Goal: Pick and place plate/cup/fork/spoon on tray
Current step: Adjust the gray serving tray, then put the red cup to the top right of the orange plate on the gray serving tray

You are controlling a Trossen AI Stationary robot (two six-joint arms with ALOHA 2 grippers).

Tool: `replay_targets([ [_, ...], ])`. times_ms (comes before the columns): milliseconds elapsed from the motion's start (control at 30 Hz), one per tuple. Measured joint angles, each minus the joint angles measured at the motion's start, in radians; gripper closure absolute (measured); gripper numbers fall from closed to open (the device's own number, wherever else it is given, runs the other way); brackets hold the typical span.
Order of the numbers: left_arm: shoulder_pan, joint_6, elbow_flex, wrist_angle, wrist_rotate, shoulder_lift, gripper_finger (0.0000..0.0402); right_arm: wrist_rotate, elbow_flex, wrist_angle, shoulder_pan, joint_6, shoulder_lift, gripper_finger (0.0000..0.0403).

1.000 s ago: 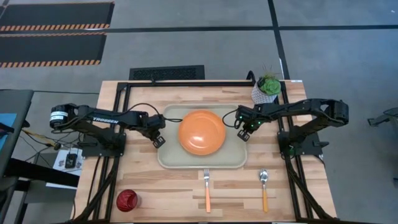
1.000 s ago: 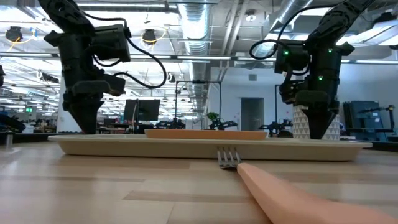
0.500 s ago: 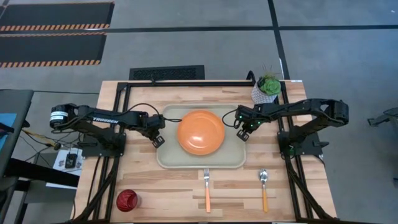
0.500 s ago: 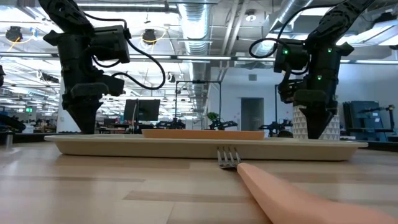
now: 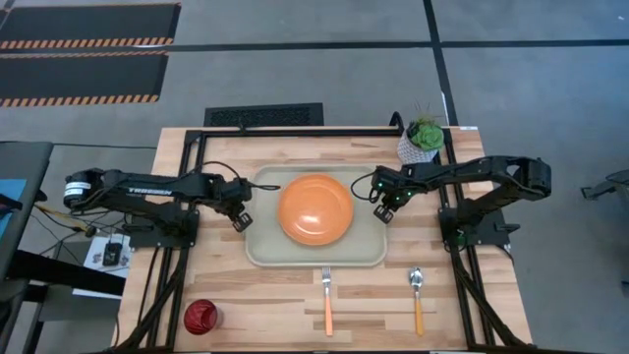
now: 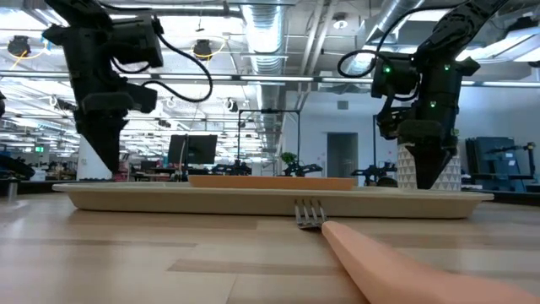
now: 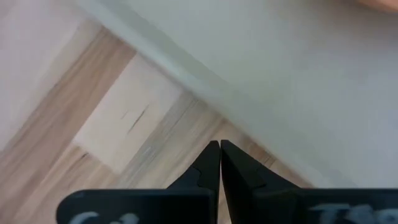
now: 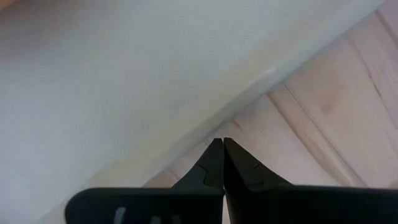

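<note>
The orange plate (image 5: 315,208) lies flat in the middle of the pale tray (image 5: 295,258). My left gripper (image 5: 242,220) is shut and points down over the bare wood just off the tray's left rim (image 7: 186,74), touching nothing. At the tray's right rim (image 8: 205,118) my right gripper (image 5: 385,211) is shut and points down. The fork (image 5: 327,295) and the spoon (image 5: 417,293) lie on the table near its front edge, handles toward me. At the front left stands the red cup (image 5: 201,317). My right gripper has its shut fingertips (image 8: 219,144) at the outer side of the tray's right rim, coming from above. Whether they touch the rim I cannot tell.
A white pot with a green plant (image 5: 423,140) stands at the far right, behind my right arm. A black frame (image 5: 295,128) runs along the table's far edge and sides. In the low view the fork's tines (image 6: 310,213) lie just in front of the tray's near rim (image 6: 169,198).
My left gripper has gone toward the table's left edge and up a little, away from the tray, staying shut. The tray with the plate has slid a little toward the table's left.
</note>
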Motion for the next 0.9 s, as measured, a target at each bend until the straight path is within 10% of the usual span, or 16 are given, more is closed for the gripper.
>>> replay_targets([
  [467, -0.032, 0.167, 0.009, -0.004, 0.068, -0.195, 0.0401, 0.143, -0.004, -0.137, 0.02, -0.012, -0.222, 0.0397],
  [900, -0.485, 0.021, 0.155, -0.011, 0.068, -0.152, 0.0401, 0.142, -0.312, 0.682, 0.191, -0.176, -0.457, 0.0398],
])
